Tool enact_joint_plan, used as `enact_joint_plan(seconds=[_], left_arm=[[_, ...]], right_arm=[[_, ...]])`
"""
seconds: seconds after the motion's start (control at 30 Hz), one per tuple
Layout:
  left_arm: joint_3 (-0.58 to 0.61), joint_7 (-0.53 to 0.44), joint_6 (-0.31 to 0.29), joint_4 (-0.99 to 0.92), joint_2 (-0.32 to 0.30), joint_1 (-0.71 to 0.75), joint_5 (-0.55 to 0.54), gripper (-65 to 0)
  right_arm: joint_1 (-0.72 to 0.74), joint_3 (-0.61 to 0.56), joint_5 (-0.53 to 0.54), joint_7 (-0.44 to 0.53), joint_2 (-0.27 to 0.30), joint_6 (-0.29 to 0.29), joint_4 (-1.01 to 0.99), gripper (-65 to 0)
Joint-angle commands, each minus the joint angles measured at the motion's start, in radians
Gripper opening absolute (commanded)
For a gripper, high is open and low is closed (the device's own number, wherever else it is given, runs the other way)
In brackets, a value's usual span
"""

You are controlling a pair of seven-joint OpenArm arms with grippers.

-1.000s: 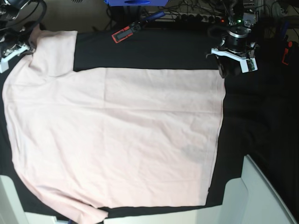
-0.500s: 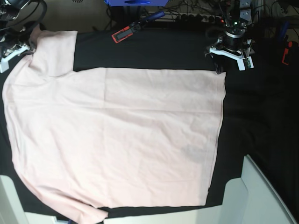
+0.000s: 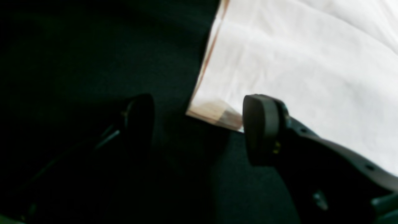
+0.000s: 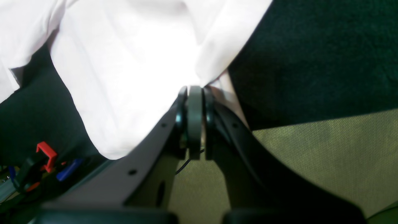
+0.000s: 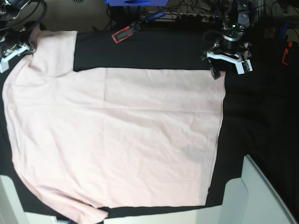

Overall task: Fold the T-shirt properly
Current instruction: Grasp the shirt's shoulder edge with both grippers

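Pale pink T-shirt (image 5: 117, 140) spread flat, plain side up, over the black table cloth (image 5: 261, 121), covering most of it. Left gripper (image 3: 199, 124) poised at the T-shirt's far hem corner, fingers (image 3: 259, 127) wide apart, straddling that corner with nothing held; one finger above the pink fabric, the other over the cloth just beside the hem. Right gripper (image 4: 195, 93) at the T-shirt's opposite far corner, by the sleeve, fingers pressed together on a bunched fold of the T-shirt, probably the sleeve edge, though blur hides the detail. Red-and-black tool (image 5: 124, 34) on the cloth beyond the T-shirt's far edge, well apart from it.
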Motion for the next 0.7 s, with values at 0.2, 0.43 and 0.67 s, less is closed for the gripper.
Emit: enact_joint_plan(seconds=[0.2,0.43,0.67], left_arm=[[0.007,-0.018,-0.097,0.019,-0.043,0.021,-0.320,-20.8],[0.002,-0.018,-0.097,0.020,-0.040,0.053,-0.320,-20.8],[0.002,-0.018,-0.097,-0.012,-0.040,0.021,-0.317,-20.8]], right_arm=[[0.000,-0.001,0.013,0.009,0.018,0.003,0.012,-64.7],[0.002,-0.001,0.013,0.009,0.019,0.003,0.012,-64.7],[0.003,-0.001,0.013,0.009,0.018,0.003,0.012,-64.7]])
